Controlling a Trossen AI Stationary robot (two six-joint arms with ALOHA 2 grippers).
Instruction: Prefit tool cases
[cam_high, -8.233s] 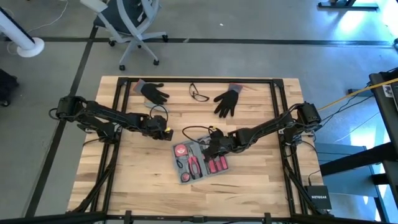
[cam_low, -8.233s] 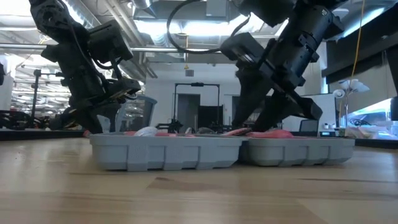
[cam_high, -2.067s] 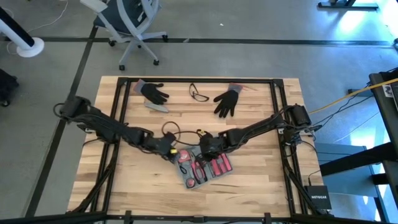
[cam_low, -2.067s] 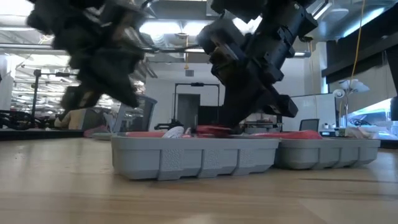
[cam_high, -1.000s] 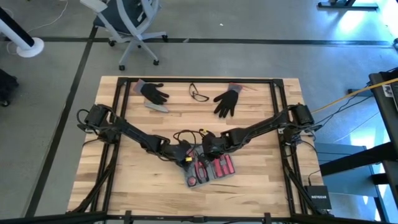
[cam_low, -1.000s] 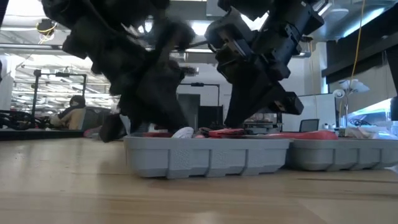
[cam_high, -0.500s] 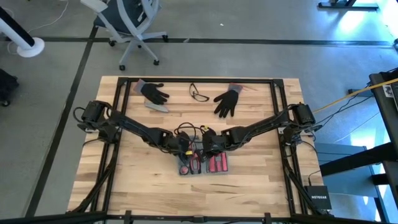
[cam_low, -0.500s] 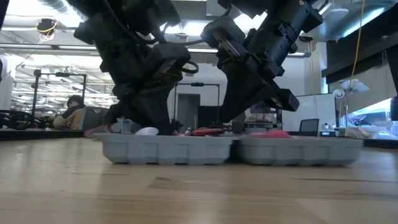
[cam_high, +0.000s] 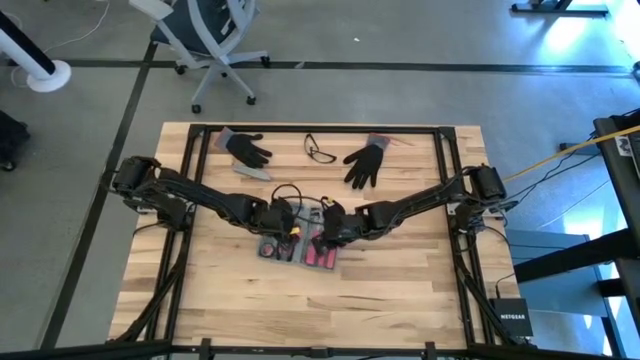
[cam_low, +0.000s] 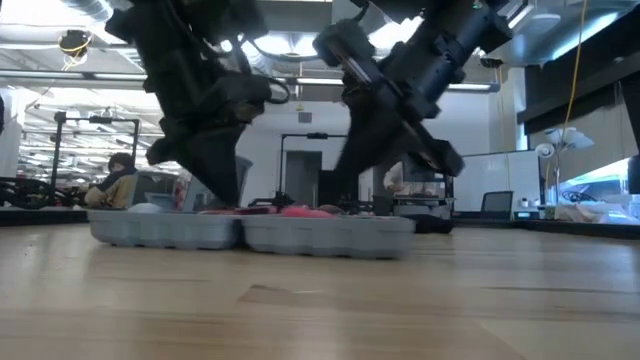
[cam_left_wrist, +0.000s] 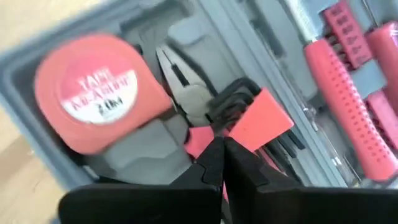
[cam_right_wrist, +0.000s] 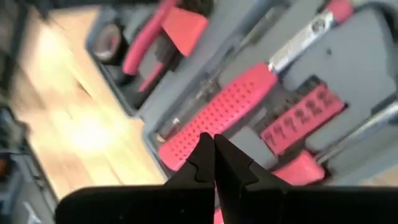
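Grey tool case (cam_high: 297, 250) mid-table, left gripper (cam_high: 293, 232) and right gripper (cam_high: 322, 232) (both clenched, empty) above.

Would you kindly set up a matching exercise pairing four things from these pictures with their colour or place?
Things:
1. tape measure
2. glasses
3. tool case
4. office chair

Descriptions:
A. on the floor beyond the table
B. grey, open, under both shut grippers
C. round and red, in a case recess
D. on the table between two black gloves

Pairs: 1-C, 2-D, 3-B, 4-A
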